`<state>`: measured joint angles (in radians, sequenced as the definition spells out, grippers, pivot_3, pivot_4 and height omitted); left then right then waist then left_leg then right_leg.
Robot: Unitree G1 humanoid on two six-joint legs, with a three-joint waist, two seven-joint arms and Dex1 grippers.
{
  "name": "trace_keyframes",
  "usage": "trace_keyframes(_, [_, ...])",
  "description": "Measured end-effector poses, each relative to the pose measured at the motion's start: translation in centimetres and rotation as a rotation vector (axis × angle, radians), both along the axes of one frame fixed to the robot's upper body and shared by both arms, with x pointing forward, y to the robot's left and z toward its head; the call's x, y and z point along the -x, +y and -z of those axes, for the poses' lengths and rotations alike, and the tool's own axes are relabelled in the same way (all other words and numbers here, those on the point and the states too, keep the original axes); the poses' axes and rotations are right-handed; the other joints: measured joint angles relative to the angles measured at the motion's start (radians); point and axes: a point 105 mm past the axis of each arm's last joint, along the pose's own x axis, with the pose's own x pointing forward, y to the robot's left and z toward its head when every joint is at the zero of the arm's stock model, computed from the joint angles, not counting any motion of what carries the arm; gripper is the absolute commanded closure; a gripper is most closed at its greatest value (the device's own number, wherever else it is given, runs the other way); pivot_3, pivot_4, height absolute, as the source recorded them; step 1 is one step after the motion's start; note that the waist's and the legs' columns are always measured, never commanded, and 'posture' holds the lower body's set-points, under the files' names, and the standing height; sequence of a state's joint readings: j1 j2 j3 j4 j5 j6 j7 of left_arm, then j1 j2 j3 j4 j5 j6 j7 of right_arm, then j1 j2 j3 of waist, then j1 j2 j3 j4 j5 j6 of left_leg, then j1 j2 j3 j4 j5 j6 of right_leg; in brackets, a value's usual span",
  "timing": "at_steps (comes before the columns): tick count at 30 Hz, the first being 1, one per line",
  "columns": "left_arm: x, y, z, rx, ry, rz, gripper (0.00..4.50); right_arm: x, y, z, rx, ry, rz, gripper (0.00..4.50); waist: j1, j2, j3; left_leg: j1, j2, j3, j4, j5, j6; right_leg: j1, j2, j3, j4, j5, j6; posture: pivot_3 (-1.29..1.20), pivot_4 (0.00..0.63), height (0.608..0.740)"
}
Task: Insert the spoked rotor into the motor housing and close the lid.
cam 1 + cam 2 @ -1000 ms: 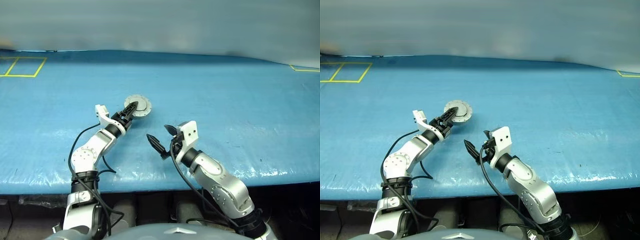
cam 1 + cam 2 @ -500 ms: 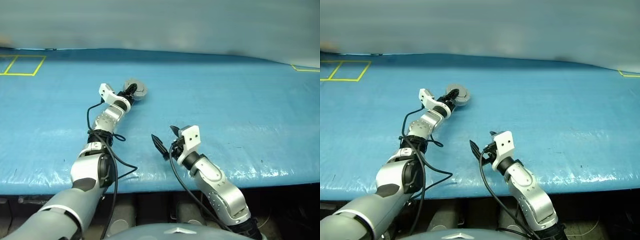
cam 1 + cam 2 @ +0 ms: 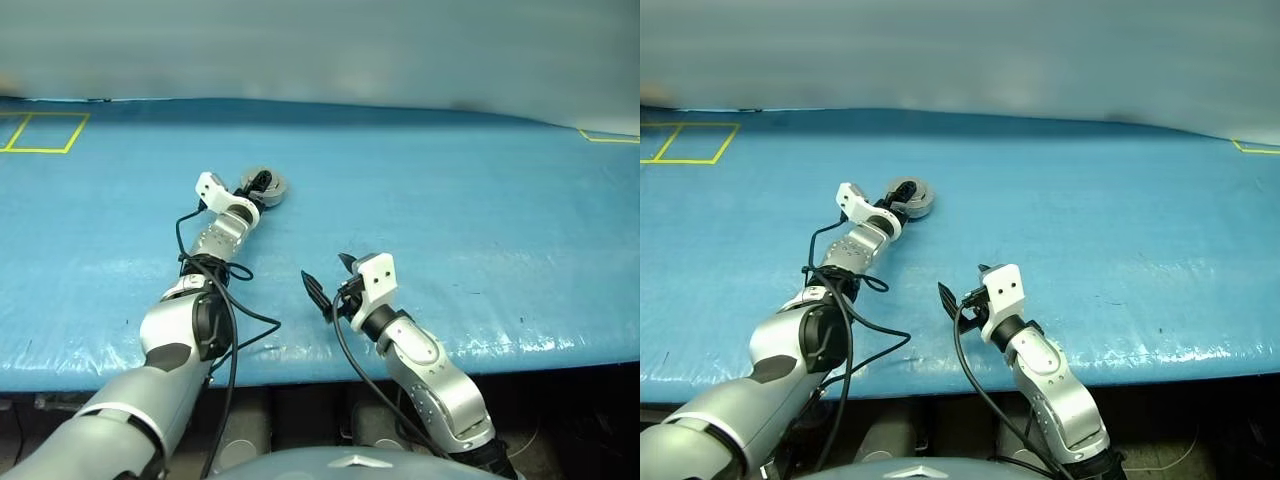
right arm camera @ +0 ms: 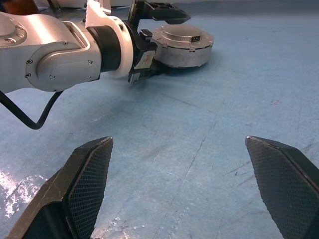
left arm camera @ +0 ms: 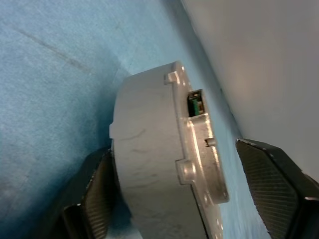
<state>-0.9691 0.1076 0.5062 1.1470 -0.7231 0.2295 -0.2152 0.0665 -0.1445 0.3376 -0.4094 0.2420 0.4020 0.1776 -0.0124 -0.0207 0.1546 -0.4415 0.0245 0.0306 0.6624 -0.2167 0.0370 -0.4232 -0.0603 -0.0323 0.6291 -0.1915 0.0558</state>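
Between the left gripper's (image 4: 149,30) wide-spread fingers (image 5: 271,186): the housing (image 4: 182,46), lid on, flat on the blue sheet (image 3: 450,200); one finger touches its wall, the other stands clear above. Nothing else near. Right gripper (image 3: 330,280) splayed wide, empty, well short of it. Yellow tape squares (image 3: 40,132) at far corners. No writing legible.

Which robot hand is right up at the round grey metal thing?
The left gripper. Its open black fingers stand on either side of the motor housing; the right gripper hangs open over bare blue table, well short of it.
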Motion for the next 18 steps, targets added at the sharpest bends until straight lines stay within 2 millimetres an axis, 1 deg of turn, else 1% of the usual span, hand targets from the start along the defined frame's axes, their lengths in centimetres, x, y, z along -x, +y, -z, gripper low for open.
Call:
trace_keyframes(3, [0.5, 1.2, 0.7, -0.006, 0.010, -0.022, 0.06, 0.0, 0.1, 0.1, 0.001, 0.008, -0.005, 0.00, -0.010, 0.000, 0.000, 0.012, 0.002, 0.003, -0.002, -0.001, 0.000, 0.009, 0.000, 0.000, 0.000, -0.002, -0.001, 0.00, 0.150, 0.740])
trace_keyframes(4, [0.7, 1.7, 0.9, -0.006, 0.011, -0.031, 0.06, 0.0, 0.1, 0.2, -0.001, 0.009, -0.007, 0.00, -0.013, 0.000, 0.000, 0.015, 0.003, 0.003, -0.003, -0.001, 0.000, 0.011, 0.000, 0.000, 0.000, -0.005, -0.006, 0.00, 0.150, 0.740])
trace_keyframes(8, [1.4, 3.2, 1.4, -0.015, 0.015, -0.053, 0.06, 0.1, 0.4, 0.3, -0.006, 0.022, -0.019, 0.00, -0.019, 0.002, -0.003, 0.019, 0.006, 0.005, -0.003, -0.001, -0.001, 0.012, 0.000, 0.001, 0.002, -0.004, -0.009, 0.00, 0.150, 0.740])
trace_keyframes(11, [2.5, 4.4, 2.0, -0.049, 0.017, -0.053, 0.06, 0.1, 0.4, 0.3, -0.007, 0.024, -0.021, 0.00, -0.025, 0.002, -0.004, 0.025, 0.010, 0.008, -0.004, -0.001, -0.001, 0.016, 0.000, 0.003, 0.003, -0.004, -0.009, 0.00, 0.150, 0.740])
trace_keyframes(14, [4.0, 5.2, 2.4, -0.146, 0.012, -0.014, 0.06, 0.1, 0.5, 0.5, -0.007, 0.042, -0.019, 0.00, -0.026, 0.001, -0.006, 0.028, 0.012, 0.011, -0.006, -0.001, -0.002, 0.016, 0.000, 0.005, 0.004, -0.005, -0.010, 0.00, 0.150, 0.740])
trace_keyframes(16, [5.3, 5.6, 2.5, -0.257, -0.011, 0.042, 0.06, 0.0, 0.5, 0.6, -0.005, 0.044, -0.019, 0.00, -0.027, 0.002, -0.007, 0.028, 0.012, 0.014, -0.007, -0.001, -0.002, 0.014, 0.000, 0.007, 0.004, -0.005, -0.010, 0.00, 0.150, 0.740])
trace_keyframes(18, [7.0, 5.6, 2.8, -0.375, -0.050, 0.119, 0.06, -0.2, 0.0, 0.8, 0.017, 0.040, 0.003, 0.00, -0.025, 0.002, -0.007, 0.028, 0.012, 0.015, -0.008, -0.002, -0.003, 0.013, -0.001, 0.008, 0.004, -0.004, -0.011, 0.00, 0.150, 0.740])
